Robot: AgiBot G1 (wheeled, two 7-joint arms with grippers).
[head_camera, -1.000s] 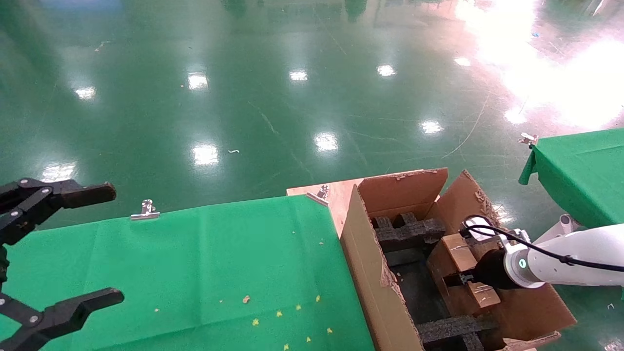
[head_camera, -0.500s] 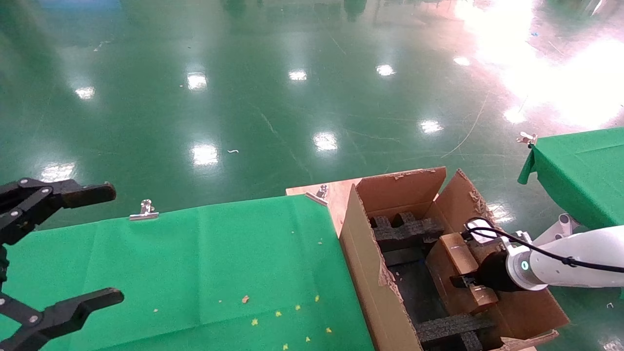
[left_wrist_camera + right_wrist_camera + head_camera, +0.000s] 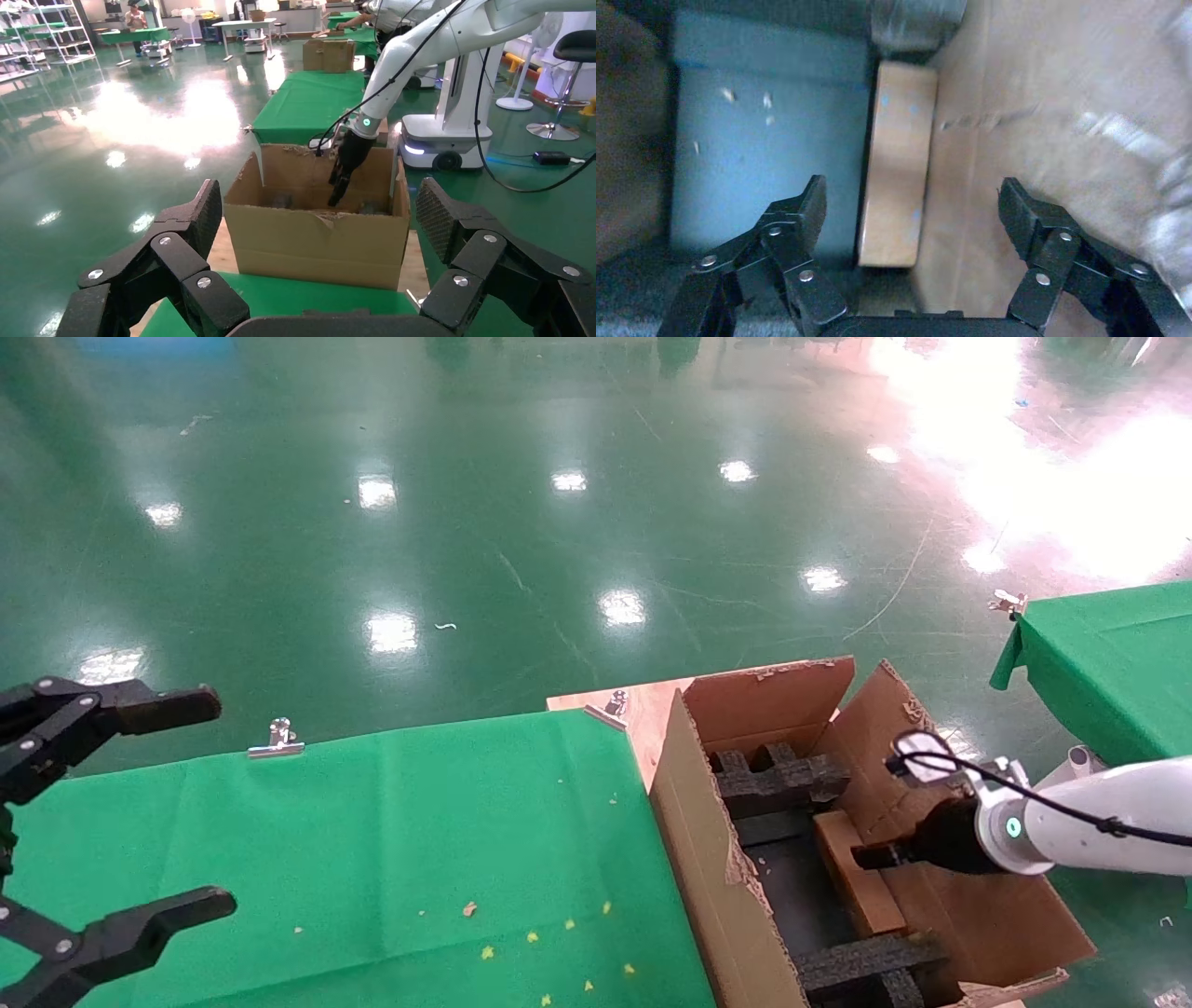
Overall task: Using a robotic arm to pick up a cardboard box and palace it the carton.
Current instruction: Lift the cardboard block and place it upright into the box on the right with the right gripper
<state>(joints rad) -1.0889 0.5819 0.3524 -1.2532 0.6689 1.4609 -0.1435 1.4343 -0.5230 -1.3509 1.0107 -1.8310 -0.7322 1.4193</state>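
The cardboard box (image 3: pixel 859 885) now stands on its narrow edge inside the carton (image 3: pixel 708 859), at the lower right of the head view, leaning against the carton's right inner wall between the two black foam blocks (image 3: pixel 778 777). The right gripper (image 3: pixel 912 210), on the robotic arm (image 3: pixel 1080 817), hangs just above the box with its jaws spread wide and nothing between them; in the right wrist view the box lies free in the gap below. Judged from this, the placing appears done, and what is left is to lift the arm clear of the carton's ragged flaps.

The left gripper (image 3: pixel 112 822) is parked at the lower left edge of the head view, over the table, fingers apart and empty.

The green cloth-covered table (image 3: pixel 372 840) fills the lower middle of the frame, held by a metal clip (image 3: pixel 277 740) at its far edge and dotted with small scraps. A bare plywood corner (image 3: pixel 643 705) shows beside the carton. Beyond lies a glossy green floor (image 3: pixel 559 505) with lamp reflections, and a second green-covered table (image 3: pixel 1108 663) at the right edge.
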